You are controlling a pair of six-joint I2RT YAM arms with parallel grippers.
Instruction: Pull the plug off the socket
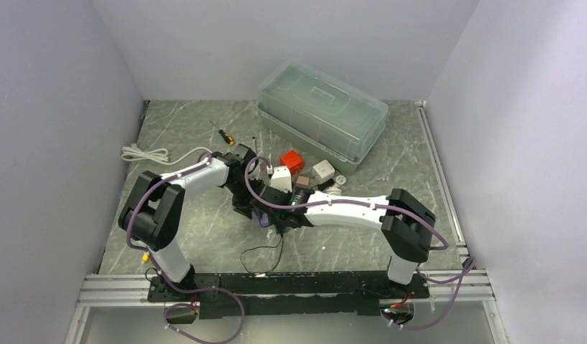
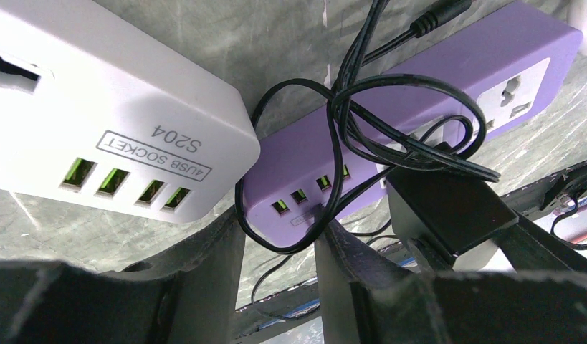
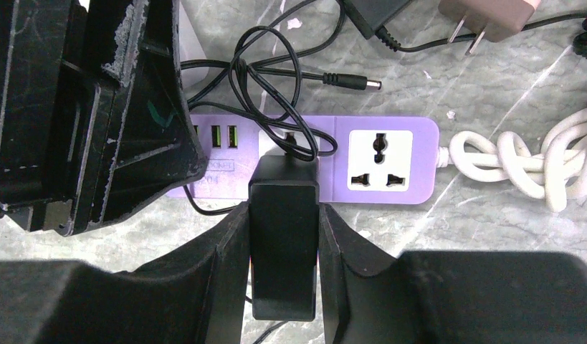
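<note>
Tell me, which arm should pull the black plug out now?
Right. The right gripper is shut around the black plug, lined up to pull. The left gripper clamps the purple power strip, steadying it.

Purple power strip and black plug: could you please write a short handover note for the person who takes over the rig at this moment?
Left gripper: jaws around the USB end of the purple power strip, seemingly clamping it.
Right gripper: jaws closed on the sides of the black plug.
Things: the strip lies flat on the table. The plug sits in the socket next to the USB ports, and its thin cable is looped over the strip.
Done: both grips set.
Left: pull the plug out while the strip is held.
</note>
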